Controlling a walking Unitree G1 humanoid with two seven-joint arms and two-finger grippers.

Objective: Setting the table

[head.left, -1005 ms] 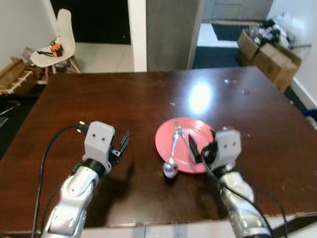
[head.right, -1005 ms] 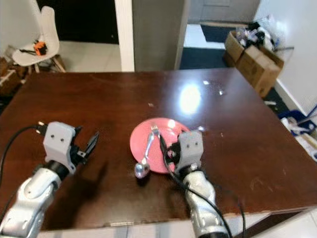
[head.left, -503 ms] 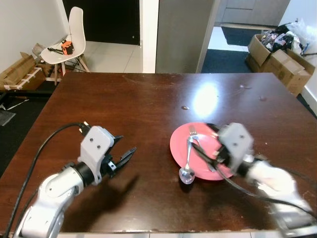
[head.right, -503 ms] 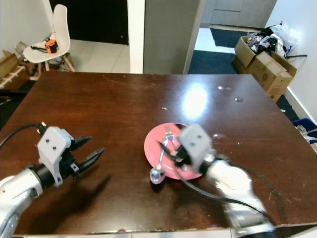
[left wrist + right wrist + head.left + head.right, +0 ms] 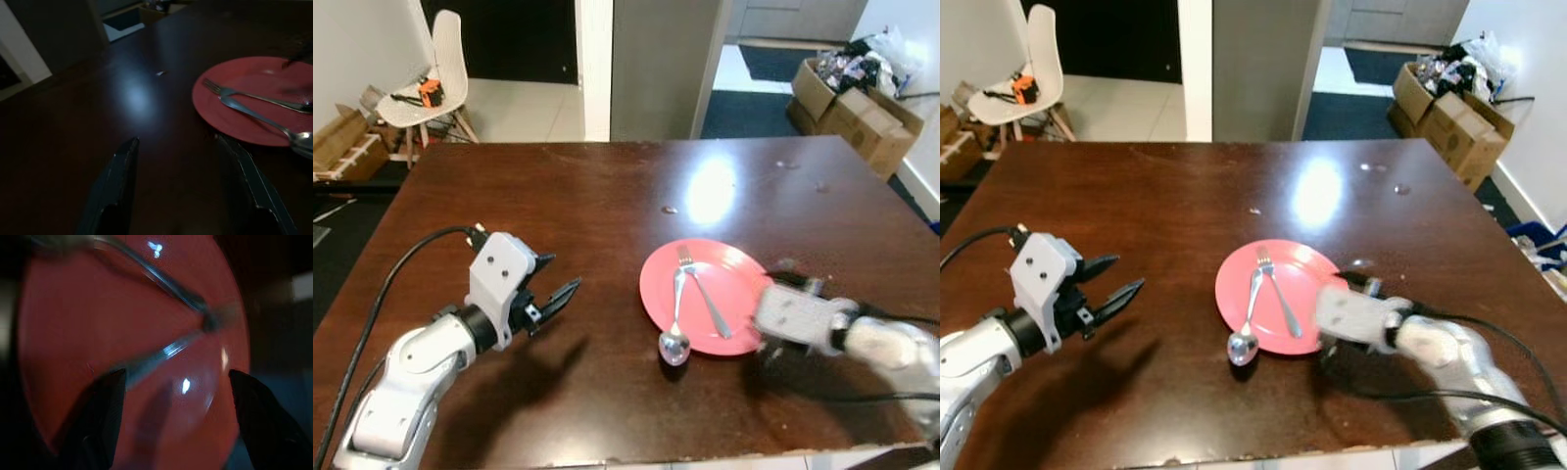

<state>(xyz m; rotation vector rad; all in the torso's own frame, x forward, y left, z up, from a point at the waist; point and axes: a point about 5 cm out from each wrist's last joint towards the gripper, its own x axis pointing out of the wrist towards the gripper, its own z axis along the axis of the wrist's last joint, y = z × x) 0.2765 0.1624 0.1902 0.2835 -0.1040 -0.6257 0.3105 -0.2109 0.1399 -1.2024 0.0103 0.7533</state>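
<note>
**Table setting: red plate with cutlery, both grippers empty**

On the dark brown wooden table (image 5: 607,196) a red plate (image 5: 739,279) sits toward the robot's right of centre. A fork (image 5: 703,294) lies across the plate with its tines pointing away from the robot. A spoon (image 5: 674,318) lies beside it, handle on the plate near the fork tines, bowl resting over the near rim on the table. The two handles form a narrow V, meeting at the far end.

Left gripper (image 5: 555,286) hovers over bare table well to the left of the plate, fingers spread and holding nothing; the left wrist view shows both black fingers (image 5: 117,188) apart, with plate, fork and spoon ahead of them.

Right gripper (image 5: 1327,328), motion-blurred, sits low at the plate's near right edge. The right wrist view shows its fingers (image 5: 100,416) wide apart over the red surface, nothing between them; contact with the plate cannot be determined.

Beyond the table: a white chair (image 5: 435,78) carrying an orange item at far left, and cardboard boxes (image 5: 852,98) at far right.
</note>
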